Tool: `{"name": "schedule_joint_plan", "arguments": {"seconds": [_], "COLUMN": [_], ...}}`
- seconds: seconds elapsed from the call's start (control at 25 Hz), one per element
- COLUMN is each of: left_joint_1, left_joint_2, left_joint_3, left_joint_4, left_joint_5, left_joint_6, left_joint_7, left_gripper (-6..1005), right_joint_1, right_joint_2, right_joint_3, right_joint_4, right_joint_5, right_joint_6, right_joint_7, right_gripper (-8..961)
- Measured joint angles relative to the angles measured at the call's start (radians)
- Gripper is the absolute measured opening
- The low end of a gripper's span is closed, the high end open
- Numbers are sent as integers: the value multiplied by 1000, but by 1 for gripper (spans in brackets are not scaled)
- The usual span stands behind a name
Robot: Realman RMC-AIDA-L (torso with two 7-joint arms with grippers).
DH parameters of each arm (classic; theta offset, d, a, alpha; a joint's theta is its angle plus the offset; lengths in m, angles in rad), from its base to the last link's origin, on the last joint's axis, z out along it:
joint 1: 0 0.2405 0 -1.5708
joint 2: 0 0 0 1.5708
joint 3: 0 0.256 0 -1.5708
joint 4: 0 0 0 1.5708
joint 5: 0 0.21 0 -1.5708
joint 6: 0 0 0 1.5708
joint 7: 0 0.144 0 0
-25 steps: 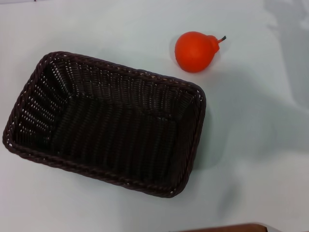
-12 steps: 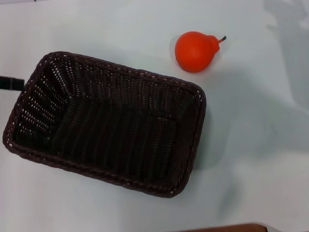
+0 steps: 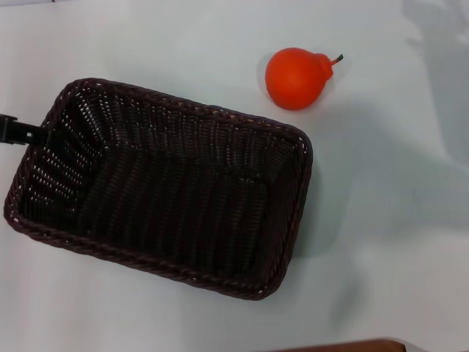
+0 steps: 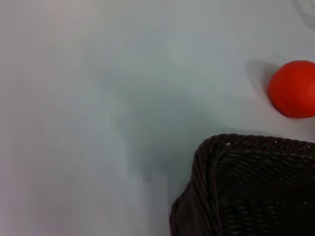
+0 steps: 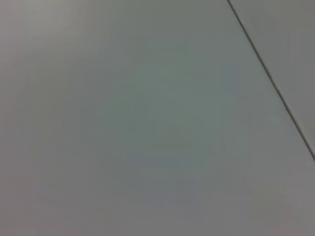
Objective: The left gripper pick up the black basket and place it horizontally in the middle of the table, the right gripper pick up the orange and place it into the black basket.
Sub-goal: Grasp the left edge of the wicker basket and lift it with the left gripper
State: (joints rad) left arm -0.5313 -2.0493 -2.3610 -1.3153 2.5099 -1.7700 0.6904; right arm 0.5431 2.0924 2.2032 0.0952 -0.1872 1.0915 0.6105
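The black basket [image 3: 161, 187] lies empty on the pale table [image 3: 381, 220], its long side slanting from upper left to lower right in the head view. A thin black piece of my left gripper [image 3: 20, 133] reaches in from the left edge and meets the basket's left short rim. The orange [image 3: 296, 78] rests on the table beyond the basket's far right corner, apart from it. In the left wrist view a corner of the basket [image 4: 246, 187] and the orange [image 4: 293, 89] show. The right gripper is out of view.
A brown edge [image 3: 344, 345] shows at the bottom of the head view. The right wrist view holds only a plain grey surface with a thin dark line [image 5: 270, 78] across it.
My left gripper came in from the left edge and moved right, up to the basket's left rim. Basket and orange have stayed in place.
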Motion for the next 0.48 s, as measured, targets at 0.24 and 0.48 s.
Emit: {"name": "schedule_joint_plan", "arguments": {"seconds": [0.24,0.48], "left_joint_1": [-17,-27], "left_joint_2": [-1,-7], "left_joint_3": [14,25], "left_joint_4": [41,75], "left_joint_5": [18,50], "left_joint_6": [25,44], "left_joint_7": [-8,-8], "left_gripper": [832,804], "right_joint_1": [1,8], "right_joint_2": [-2,-3], "right_joint_3": [5,6], "right_joint_4": [8,24], "right_joint_5": [0,0], "right_joint_6": [-7,-47], "right_joint_7": [-1,-4], "right_gripper": [659,659]}}
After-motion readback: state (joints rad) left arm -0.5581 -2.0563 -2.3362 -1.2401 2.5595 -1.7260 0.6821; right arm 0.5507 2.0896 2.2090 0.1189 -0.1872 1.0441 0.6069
